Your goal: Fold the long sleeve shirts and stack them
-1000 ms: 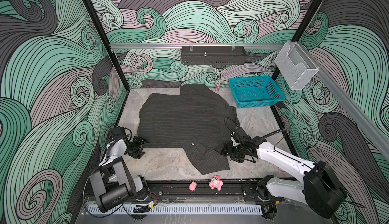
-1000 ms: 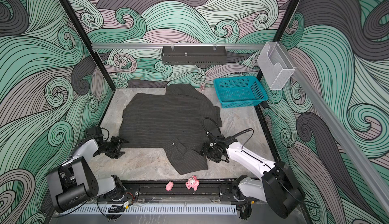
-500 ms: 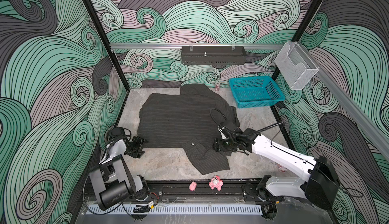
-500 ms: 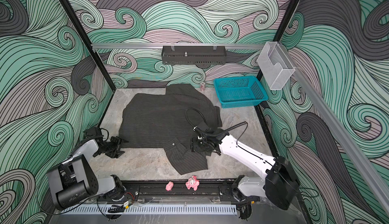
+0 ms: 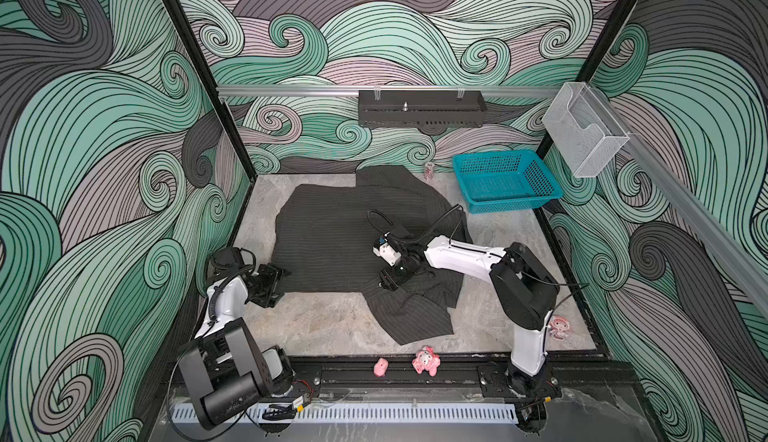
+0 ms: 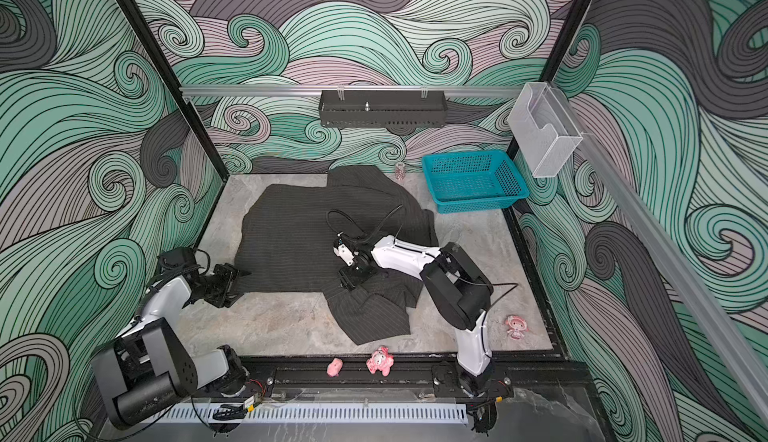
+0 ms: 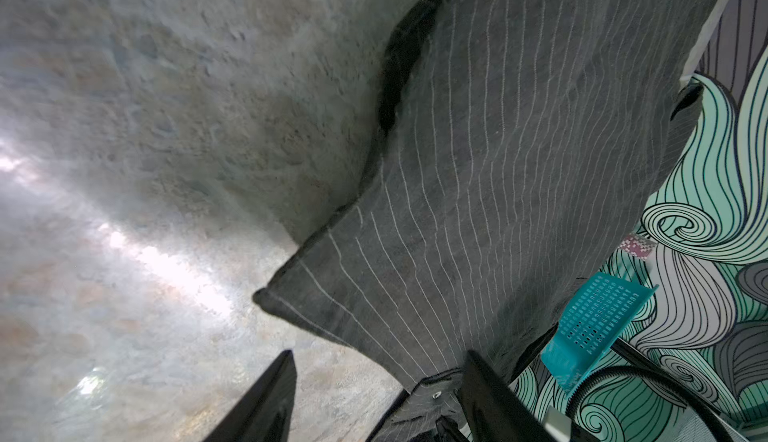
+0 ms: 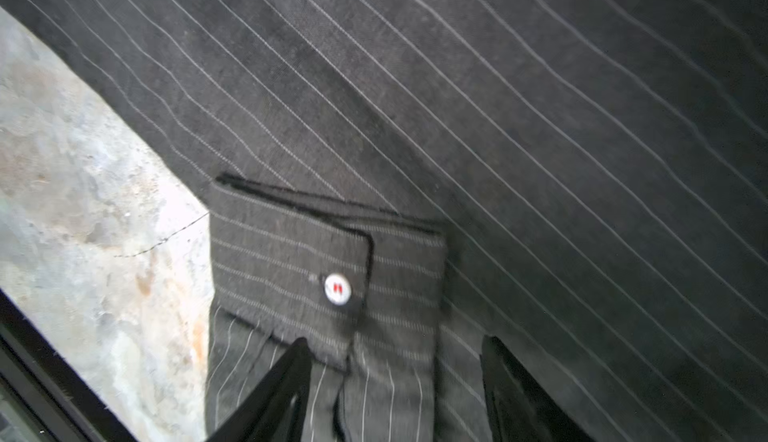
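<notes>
We saw the shirt (image 5: 332,236) spread mid-table (image 5: 316,323). Our left gripper (image 7: 374,402) stood part open at its front left corner, and our right gripper (image 8: 395,398) stood part open over a buttoned cuff (image 8: 291,261).

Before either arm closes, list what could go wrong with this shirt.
The right fingers straddle the sleeve at its buttoned cuff, atop more fabric; closing could pinch several layers and drag the whole shirt.
The left fingers stand open at the shirt's corner with mostly bare table between them; they might miss the hem.
Fabric at the front edge lies near a pink toy; a pull could knock it.
</notes>
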`<state>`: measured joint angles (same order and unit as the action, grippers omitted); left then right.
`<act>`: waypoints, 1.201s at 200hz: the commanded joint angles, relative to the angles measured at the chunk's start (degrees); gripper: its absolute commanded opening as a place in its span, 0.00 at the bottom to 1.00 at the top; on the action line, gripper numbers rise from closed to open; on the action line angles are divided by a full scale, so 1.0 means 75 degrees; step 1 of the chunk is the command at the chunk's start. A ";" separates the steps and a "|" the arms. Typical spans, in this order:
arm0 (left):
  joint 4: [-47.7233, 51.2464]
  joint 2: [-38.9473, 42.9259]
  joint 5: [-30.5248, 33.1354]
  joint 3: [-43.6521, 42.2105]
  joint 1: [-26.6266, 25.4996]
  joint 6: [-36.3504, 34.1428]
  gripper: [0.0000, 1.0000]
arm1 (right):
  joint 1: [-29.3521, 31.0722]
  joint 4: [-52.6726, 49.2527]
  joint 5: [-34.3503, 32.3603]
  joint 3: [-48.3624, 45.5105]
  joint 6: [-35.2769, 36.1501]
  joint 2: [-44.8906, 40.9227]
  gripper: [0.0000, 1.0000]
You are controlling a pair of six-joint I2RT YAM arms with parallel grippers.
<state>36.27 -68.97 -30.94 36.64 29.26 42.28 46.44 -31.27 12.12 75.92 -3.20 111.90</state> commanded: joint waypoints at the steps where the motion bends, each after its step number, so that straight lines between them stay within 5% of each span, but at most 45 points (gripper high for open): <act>1: 0.0200 0.0123 -0.0150 0.0269 0.0095 0.0050 0.67 | -0.0004 0.0005 0.0118 0.0358 0.0555 0.0242 0.66; 52: 0.0098 0.0038 -0.0187 0.0270 0.0095 0.0056 0.66 | 0.0008 -0.0170 0.0048 0.0652 0.0648 0.0808 0.56; 65: 0.0097 0.0014 -0.0209 0.0278 0.0097 0.0057 0.66 | 0.0038 -0.0282 0.0057 0.0707 0.0607 0.0794 0.42; 81: 0.0127 0.0009 -0.0218 0.0329 0.0107 0.0036 0.66 | 0.0091 -0.0265 -0.0096 0.0604 0.0560 0.0470 0.13; 89: 0.0132 -0.0003 -0.0222 0.0352 0.0107 0.0040 0.66 | 0.0125 -0.0265 -0.0181 0.0566 0.0530 0.0248 0.08; 164: 0.0260 0.0111 -0.0339 0.0612 0.0142 0.0063 0.66 | 0.0673 -0.1946 -0.1607 0.1227 0.0246 -0.3122 0.00; 206: 0.0302 0.0253 -0.0394 0.0766 0.0177 0.0173 0.66 | 0.0688 -0.2959 -0.2125 0.2132 -0.2126 -0.3894 0.00; 240: 0.0270 0.0354 -0.0486 0.1044 0.0222 0.0423 0.66 | 0.0966 -0.0323 -0.2441 0.0525 -0.4866 -0.5319 0.00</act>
<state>37.08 -67.79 -33.28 40.95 30.22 43.59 51.86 -44.14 -2.09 86.94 -21.96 77.67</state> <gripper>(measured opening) 0.664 0.055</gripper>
